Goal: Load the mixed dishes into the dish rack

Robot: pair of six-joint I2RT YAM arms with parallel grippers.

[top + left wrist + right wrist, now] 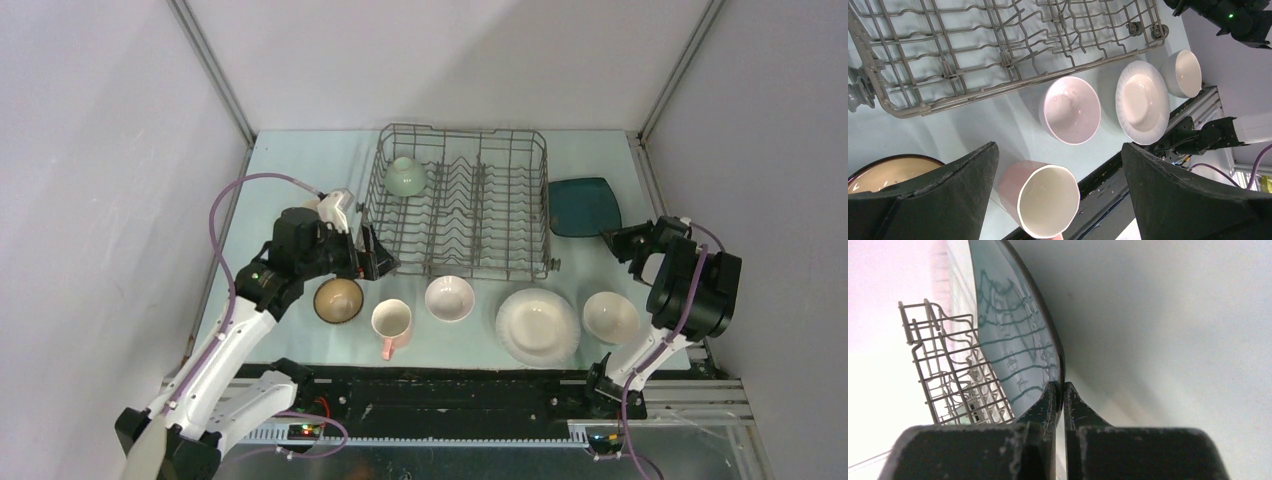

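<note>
Right hand (1059, 390) clamps dark teal angular plate (1013, 340); left hand (1059, 147) spread near pink mug (1043, 200).

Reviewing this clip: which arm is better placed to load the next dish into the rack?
Right. The right gripper is shut on the rim of the dark teal plate, beside the dish rack. The left gripper is open above the rack's front left corner, holding nothing.

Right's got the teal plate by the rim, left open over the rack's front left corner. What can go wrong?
Right gripper pinches the dark teal plate only at its rim: it may pivot or slip. Plate is beside the dish rack wall: could clip it. Left gripper, open over the rack's front left corner, may bump the brown bowl.
</note>
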